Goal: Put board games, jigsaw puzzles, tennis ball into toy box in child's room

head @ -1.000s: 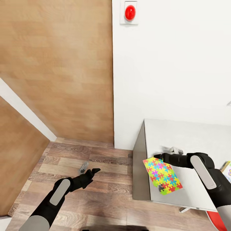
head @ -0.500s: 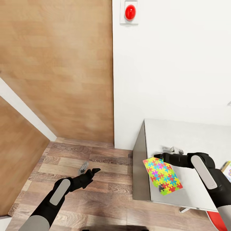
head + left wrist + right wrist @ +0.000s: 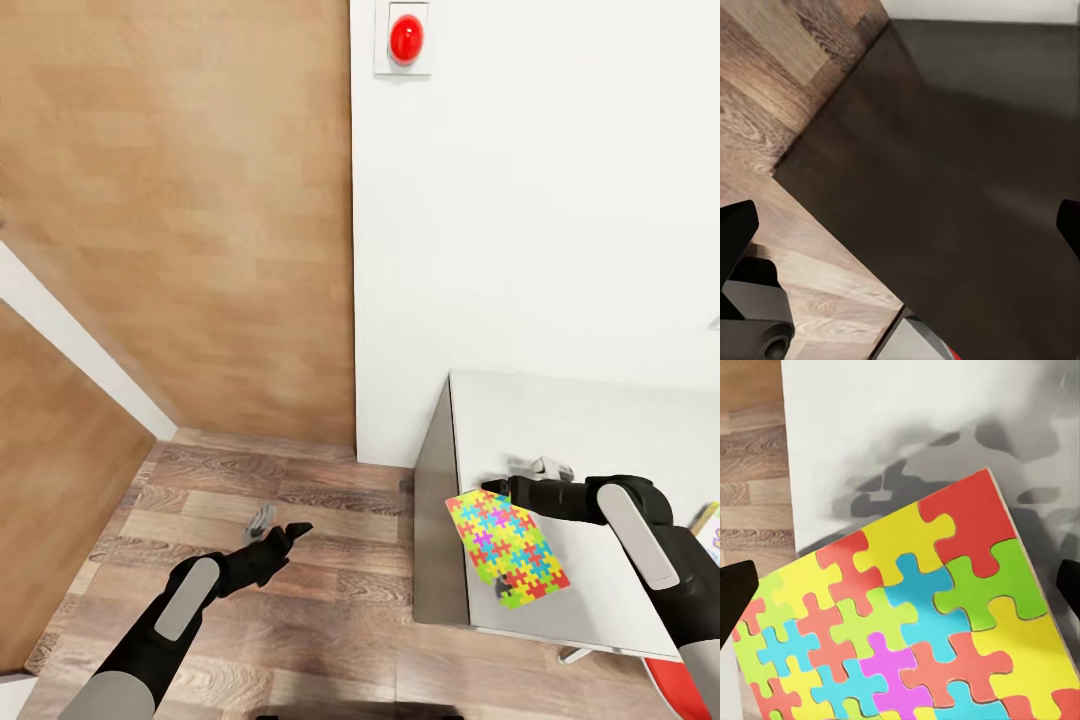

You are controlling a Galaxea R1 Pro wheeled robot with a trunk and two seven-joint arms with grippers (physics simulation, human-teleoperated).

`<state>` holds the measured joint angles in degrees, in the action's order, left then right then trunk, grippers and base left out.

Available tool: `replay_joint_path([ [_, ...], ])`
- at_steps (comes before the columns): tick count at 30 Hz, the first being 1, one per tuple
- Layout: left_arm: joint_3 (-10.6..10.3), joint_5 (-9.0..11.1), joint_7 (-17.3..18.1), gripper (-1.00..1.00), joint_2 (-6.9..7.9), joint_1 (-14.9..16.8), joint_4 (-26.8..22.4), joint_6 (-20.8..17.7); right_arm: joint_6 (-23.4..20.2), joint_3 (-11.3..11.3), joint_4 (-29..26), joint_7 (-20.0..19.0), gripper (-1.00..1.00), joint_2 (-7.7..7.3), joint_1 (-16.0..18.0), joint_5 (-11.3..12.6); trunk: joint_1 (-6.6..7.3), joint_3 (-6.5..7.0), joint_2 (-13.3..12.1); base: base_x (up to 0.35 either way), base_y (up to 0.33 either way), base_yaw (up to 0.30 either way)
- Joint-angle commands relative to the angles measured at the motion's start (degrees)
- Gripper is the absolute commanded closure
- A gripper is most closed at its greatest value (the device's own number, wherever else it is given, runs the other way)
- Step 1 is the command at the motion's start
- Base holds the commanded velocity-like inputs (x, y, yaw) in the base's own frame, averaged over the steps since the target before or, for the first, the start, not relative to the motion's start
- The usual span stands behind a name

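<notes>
the right hand [image 3: 500,490] holds a jigsaw [image 3: 507,549] by its upper edge, tilted over the tabletop's [image 3: 570,420] near left corner. the left hand [image 3: 280,530] hangs over the floor [image 3: 330,500], fingers wide apart, holding nothing.

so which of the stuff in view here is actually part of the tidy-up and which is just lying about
Part of the job:
- jigsaw puzzle, bright multicoloured, tilted, at the right gripper
- table, pale mottled top
- left gripper, over the floor

Just there:
- red button on the white wall
- wooden panels
- wood-plank floor
</notes>
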<state>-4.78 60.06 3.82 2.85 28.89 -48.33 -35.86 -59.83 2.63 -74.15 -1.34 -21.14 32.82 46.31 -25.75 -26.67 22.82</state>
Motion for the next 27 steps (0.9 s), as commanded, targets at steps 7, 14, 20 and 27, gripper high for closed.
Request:
replay_joint_path([
  [7,-0.1,0.0,0.6,-1.00,0.05,0.0,0.0,0.1,-0.2,0.0,0.0,-0.1,-1.00,0.11,0.0,-0.1,-0.03,-0.02,0.1,0.000,0.000,0.127],
  [14,-0.1,-0.1,0.8,-1.00,0.06,0.0,0.0,0.2,-0.2,-0.1,0.0,-0.1,-1.00,0.17,0.1,-0.1,-0.03,0.00,0.1,0.000,0.000,0.140],
  [20,-0.1,-0.1,0.9,-1.00,0.11,0.0,0.0,0.2,-0.2,-0.1,0.0,-0.1,-1.00,0.05,0.1,-0.1,-0.03,0.01,0.1,0.000,0.000,0.067],
  [27,-0.1,-0.1,0.9,-1.00,0.13,-0.1,0.0,0.3,-0.2,-0.2,0.0,-0.1,-1.00,-0.09,0.1,-0.1,-0.03,0.01,0.1,0.000,0.000,0.022],
])
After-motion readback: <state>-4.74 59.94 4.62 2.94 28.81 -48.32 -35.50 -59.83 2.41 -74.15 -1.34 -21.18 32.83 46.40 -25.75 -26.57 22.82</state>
